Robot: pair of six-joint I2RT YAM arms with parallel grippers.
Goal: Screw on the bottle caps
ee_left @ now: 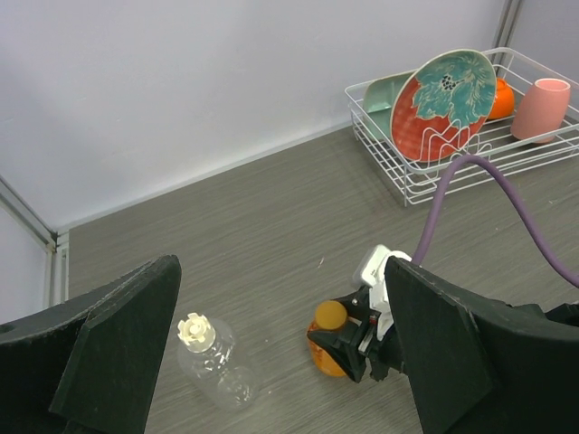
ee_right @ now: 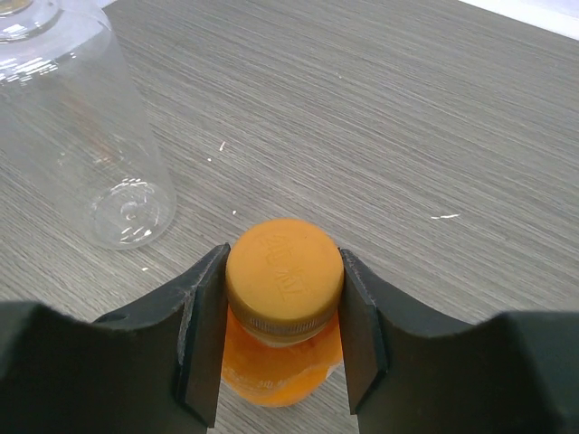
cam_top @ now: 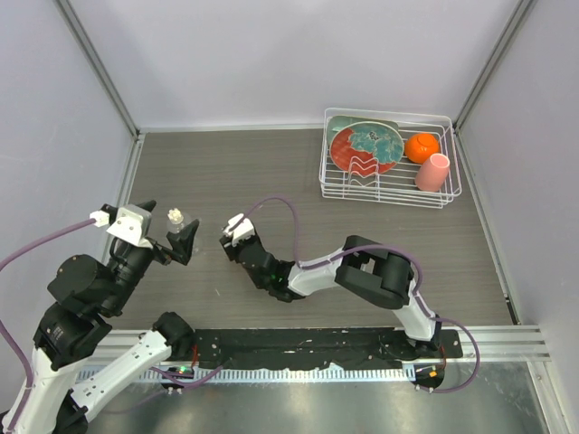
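Right gripper (ee_right: pixel 284 264) is clamped on the small round orange screw cap (ee_right: pixel 284 268), one finger pressed to each side. That cap sits atop the translucent orange plastic bottle (ee_right: pixel 271 371), which stands on the grey wood-grain table (ee_right: pixel 425 108) toward the front left. Here's the worry: nothing holds the bottle's body, so a twist of the wrist could just spin bottle and cap together on the tabletop, and the thread would never tighten. Whether the cap sits square on the neck I can't tell from here, and if it's crooked, turning would cross-thread it. Over on the other side, the left gripper (ee_left: pixel 280 271) hangs with its jaws spread wide, gripping nothing. The clear colourless plastic bottle (ee_left: pixel 217 371) stands on the table well below its fingers, just beside the orange one, with the cream-white ribbed cap (ee_left: pixel 195 330) resting on its neck. Light and unheld, that bottle could topple at a brush from either arm, and its cap, if loose, would roll away.
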